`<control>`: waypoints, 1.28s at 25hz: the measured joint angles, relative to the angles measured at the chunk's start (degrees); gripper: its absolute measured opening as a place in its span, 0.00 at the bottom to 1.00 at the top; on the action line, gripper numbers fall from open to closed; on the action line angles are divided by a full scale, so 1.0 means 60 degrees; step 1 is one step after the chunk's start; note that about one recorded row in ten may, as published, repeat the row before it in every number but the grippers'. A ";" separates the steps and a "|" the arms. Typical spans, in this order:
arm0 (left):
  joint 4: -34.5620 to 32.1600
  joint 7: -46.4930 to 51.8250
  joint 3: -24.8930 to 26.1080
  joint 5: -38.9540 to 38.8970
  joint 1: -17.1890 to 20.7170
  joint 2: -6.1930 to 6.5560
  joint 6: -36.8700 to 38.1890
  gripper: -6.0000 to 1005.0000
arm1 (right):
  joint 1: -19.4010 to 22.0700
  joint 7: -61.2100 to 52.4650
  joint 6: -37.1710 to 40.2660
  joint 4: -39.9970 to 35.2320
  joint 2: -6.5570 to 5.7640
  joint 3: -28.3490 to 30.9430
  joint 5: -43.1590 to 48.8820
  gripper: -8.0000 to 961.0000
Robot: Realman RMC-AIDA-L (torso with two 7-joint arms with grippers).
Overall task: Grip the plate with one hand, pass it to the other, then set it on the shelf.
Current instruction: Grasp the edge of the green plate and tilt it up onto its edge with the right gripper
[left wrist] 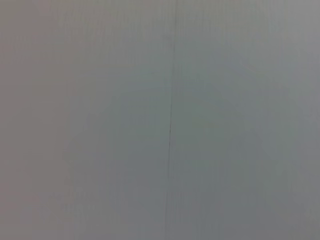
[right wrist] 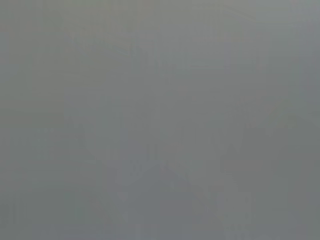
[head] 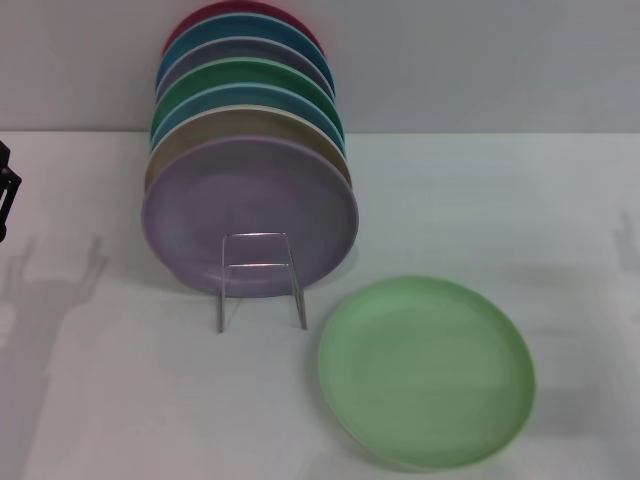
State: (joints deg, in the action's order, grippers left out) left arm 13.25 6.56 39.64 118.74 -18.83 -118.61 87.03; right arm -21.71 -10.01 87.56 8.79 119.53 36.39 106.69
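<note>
The pale mint-green plate (head: 427, 371) lies flat on the white table, front right, with nothing touching it. To its left stands the shelf (head: 262, 272), a thin silver wire rack whose looped front rises before a row of upright plates. A black part of my left gripper (head: 6, 192) pokes in at the far left edge, well away from the plate. My right gripper is out of view. Both wrist views show only a plain grey surface.
Several plates stand on edge in the rack: a lilac one (head: 250, 205) at the front, then tan, blue, emerald green (head: 250, 75), more behind, a crimson one last. A grey wall runs behind the table (head: 500, 190).
</note>
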 joint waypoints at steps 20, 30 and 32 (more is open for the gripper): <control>0.0004 0.0006 -0.0002 0.0052 -0.0009 0.0008 -0.0031 0.84 | 0.0340 0.7304 0.0589 0.2028 -0.0025 -0.0288 -0.0055 0.64; 0.0003 0.0005 -0.0001 0.0020 0.0061 0.0008 -0.0020 0.84 | 0.0187 0.6579 -0.1857 0.3592 -0.0307 -0.0204 -0.0030 0.64; 0.0003 0.0005 -0.0001 0.0009 0.0069 0.0008 -0.0017 0.84 | 0.0256 0.6625 -0.2779 0.4470 -0.0592 -0.0008 -0.0013 0.64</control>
State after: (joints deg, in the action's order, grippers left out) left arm 13.27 6.59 39.64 118.79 -18.41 -118.56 86.92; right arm -20.18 29.74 70.89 35.61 115.97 36.35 106.61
